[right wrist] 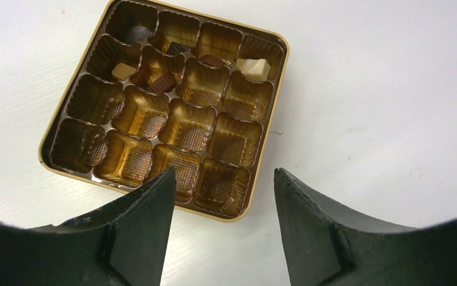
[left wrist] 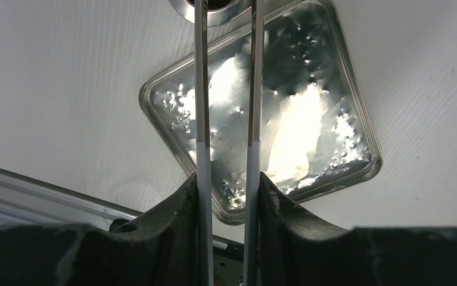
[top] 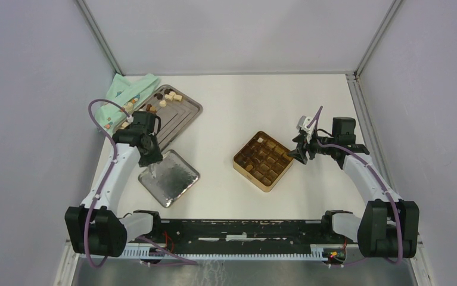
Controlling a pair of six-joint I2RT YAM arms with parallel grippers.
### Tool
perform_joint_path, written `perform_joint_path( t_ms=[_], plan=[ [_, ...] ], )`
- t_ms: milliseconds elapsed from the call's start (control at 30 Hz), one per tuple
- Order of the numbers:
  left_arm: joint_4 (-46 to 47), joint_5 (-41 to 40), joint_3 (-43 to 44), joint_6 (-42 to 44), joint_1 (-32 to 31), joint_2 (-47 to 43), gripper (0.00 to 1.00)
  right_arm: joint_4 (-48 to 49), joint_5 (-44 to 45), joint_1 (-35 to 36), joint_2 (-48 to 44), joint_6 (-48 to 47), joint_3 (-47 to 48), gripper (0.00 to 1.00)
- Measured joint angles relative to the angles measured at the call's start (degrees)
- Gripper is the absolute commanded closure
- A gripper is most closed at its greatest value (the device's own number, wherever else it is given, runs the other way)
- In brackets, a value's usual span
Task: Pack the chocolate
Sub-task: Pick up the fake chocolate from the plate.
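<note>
- Chocolate pieces [top: 167,98] lie loose on the far end of a ribbed metal tray [top: 181,116] in the upper left of the top view; I can pick out cream-white and brown ones.
- Beside that tray, further to the upper left, a mint-green bag [top: 127,95] lies flat, and a few more pieces sit where bag and tray meet.
- More chocolate is already in the gold square tin [top: 263,161] at centre right of the white table [top: 243,101].
- From the right wrist view the gold tin [right wrist: 267,119] fills the upper left, with its far two rows partly filled: a cream-white piece [right wrist: 252,67] in the top right cup and dark and light brown ones in cups to its left. The near rows hold only bare gold cups.
- The right gripper [right wrist: 223,176] hangs over the tin's near edge, fingers spread wide with nothing between them. In the top view, the right gripper [top: 298,154] sits just off the tin's right corner.
- The left gripper [left wrist: 226,36] is over a small shiny dimpled tray [left wrist: 345,119]. Its black fingers grip a pair of thin metal tongs, whose two arms run parallel with a narrow gap.
- In the top view that small tray [top: 175,179] lies at lower left, with the left gripper [top: 151,159] above its upper corner.
</note>
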Motion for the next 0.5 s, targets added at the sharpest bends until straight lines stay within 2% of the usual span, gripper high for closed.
perform_joint_path(
  t_ms=[500],
  plan=[
    [0.0,0.0,0.0,0.0,0.0,2.7,0.55,-0.4,0.0,0.0,0.0,0.0,0.0,0.33]
  ],
)
